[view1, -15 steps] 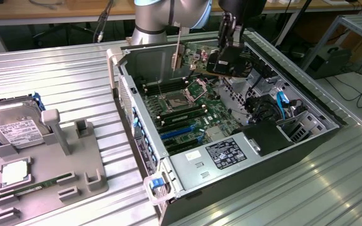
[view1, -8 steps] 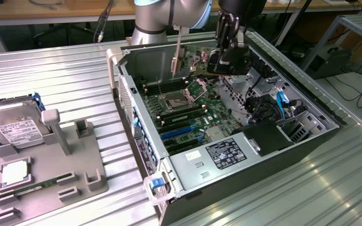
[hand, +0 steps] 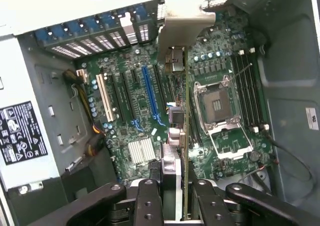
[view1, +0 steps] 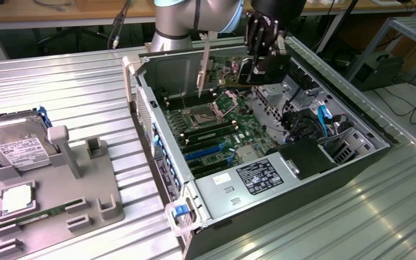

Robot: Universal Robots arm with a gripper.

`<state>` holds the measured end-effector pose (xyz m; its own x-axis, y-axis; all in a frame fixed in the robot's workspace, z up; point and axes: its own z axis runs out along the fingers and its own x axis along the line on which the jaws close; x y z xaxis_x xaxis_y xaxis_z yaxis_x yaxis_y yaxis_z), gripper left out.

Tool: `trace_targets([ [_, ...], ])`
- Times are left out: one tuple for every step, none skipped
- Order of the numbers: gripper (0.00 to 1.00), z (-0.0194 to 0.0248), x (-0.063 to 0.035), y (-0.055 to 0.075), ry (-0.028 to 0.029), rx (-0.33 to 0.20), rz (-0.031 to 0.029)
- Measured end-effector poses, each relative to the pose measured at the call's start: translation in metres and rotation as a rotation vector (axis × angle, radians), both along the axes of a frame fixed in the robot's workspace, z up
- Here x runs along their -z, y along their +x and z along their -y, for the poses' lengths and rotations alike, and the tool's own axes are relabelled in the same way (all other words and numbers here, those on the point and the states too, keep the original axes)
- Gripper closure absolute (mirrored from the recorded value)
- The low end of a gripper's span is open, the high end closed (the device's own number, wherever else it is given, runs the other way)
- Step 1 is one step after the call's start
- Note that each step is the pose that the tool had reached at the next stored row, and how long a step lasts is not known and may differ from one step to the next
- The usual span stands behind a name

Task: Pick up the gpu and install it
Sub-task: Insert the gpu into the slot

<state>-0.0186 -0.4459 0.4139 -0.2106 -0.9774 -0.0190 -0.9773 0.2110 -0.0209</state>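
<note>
The gpu (hand: 183, 136) shows edge-on in the wrist view, a thin dark board with its silver bracket (hand: 182, 23) at the far end. My gripper (hand: 177, 208) is shut on its near end, one finger (hand: 150, 201) on each face. In the exterior view the gripper (view1: 261, 64) holds the gpu (view1: 226, 73) in the air above the open computer case (view1: 352, 157), with the bracket (view1: 204, 65) hanging upright. The card hovers over the motherboard, near the blue expansion slot (hand: 150, 96) and beside the CPU socket (hand: 217, 106), apart from the board.
A grey parts holder (view1: 85, 189) stands at the exterior view's left with a hard drive (view1: 20, 146), a processor (view1: 17, 197) and a green memory stick (view1: 38, 216). The case's rear wall (view1: 143, 103), drive cage and blue cables (view1: 324, 122) surround the motherboard.
</note>
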Motion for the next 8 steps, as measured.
trace_targets([
  [0.71, 0.0000, 0.0000, 0.0000, 0.0000, -0.019, 0.0000],
  [0.71, 0.0000, 0.0001, 0.0000, 0.0000, -0.038, 0.0000],
  [0.71, 0.0000, 0.0001, 0.0000, 0.0000, -0.055, 0.0000],
  [0.71, 0.0000, 0.0001, 0.0000, 0.0000, -0.074, 0.0000],
  [0.71, 0.0000, 0.0002, 0.0000, -0.0001, -0.092, 0.0000],
  [0.71, 0.0000, 0.0002, 0.0000, 0.0000, -0.110, 0.0000],
  [0.71, 0.0000, 0.0002, 0.0000, -0.0001, -0.128, 0.0000],
  [0.71, 0.0000, 0.0003, 0.0000, 0.0000, -0.146, 0.0000],
])
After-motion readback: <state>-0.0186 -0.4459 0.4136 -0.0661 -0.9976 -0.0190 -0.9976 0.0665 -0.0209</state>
